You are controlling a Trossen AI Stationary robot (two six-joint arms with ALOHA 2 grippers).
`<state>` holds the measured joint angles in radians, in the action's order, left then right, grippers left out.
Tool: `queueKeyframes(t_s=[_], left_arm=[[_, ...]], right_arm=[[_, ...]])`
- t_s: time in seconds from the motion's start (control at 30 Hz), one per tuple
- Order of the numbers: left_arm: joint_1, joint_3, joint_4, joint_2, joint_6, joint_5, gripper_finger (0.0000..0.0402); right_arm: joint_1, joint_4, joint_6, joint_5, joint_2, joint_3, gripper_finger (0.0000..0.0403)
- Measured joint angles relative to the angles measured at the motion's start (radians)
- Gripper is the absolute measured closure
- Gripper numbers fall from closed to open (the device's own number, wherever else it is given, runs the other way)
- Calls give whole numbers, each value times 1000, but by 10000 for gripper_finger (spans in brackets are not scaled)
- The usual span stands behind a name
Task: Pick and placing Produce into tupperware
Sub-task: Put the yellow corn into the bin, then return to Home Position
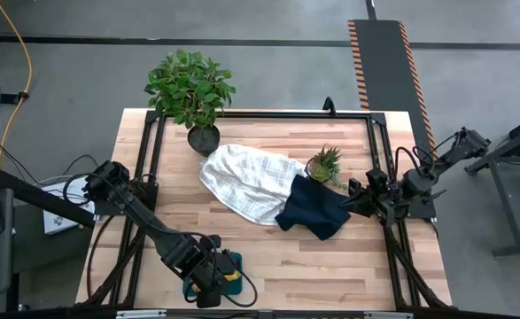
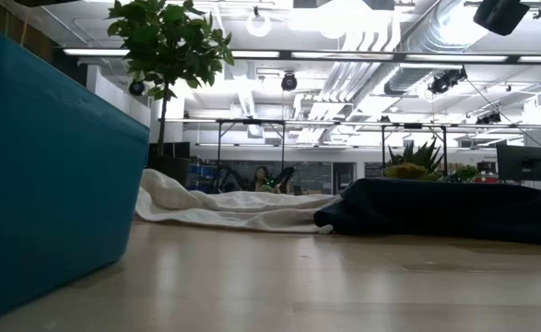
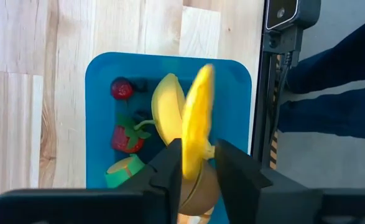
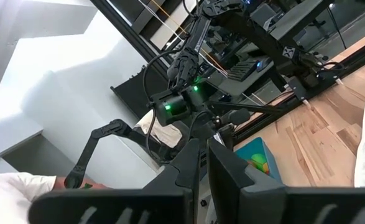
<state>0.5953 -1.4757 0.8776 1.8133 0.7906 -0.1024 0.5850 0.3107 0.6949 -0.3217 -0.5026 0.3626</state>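
The teal tupperware (image 3: 232, 87) stands near the table's front edge, left of the middle, and is also visible in the high view as the tupperware (image 1: 236, 260). In it lie a yellow banana (image 3: 165, 112), a red ball (image 3: 122, 89), a strawberry (image 3: 126, 138), a green piece (image 3: 125, 173) and a brown piece (image 3: 198, 198). My left gripper (image 3: 199, 150) points down over it with its fingers slightly parted. A second banana (image 3: 199, 112), smeared, stands between them. My right gripper (image 4: 202, 163) waits shut at the table's right edge, also seen in the high view (image 1: 355, 200). My left gripper has the second banana's near end (image 3: 194, 168) between its fingertips, which point down from above. The banana reaches down into the tupperware, beside the first one. It is smeared while the fingers are sharp. Whether the fingers still touch it, I cannot tell.
A white checked cloth (image 1: 246, 182) and a dark navy cloth (image 1: 314, 211) lie mid-table, with a potted succulent (image 1: 324, 164) behind the navy one. A potted plant (image 1: 191, 89) stands at the far edge. Bare wood lies between the cloths and the tupperware.
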Motion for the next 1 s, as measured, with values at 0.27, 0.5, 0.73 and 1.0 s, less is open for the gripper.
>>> queueKeyframes(t_s=[0.27,0.5,0.73,1.0], left_arm=[[0,1,-11,-8,0,-34,259],[-27,1,-108,-179,-54,-162,265],[-96,0,-225,-424,-275,-313,294],[-234,0,-250,-554,-489,-175,352]], right_arm=[[0,0,1,13,0,0,385],[0,0,5,15,0,0,385],[-3,0,23,-16,0,0,385],[-3,0,48,-64,0,0,385]])
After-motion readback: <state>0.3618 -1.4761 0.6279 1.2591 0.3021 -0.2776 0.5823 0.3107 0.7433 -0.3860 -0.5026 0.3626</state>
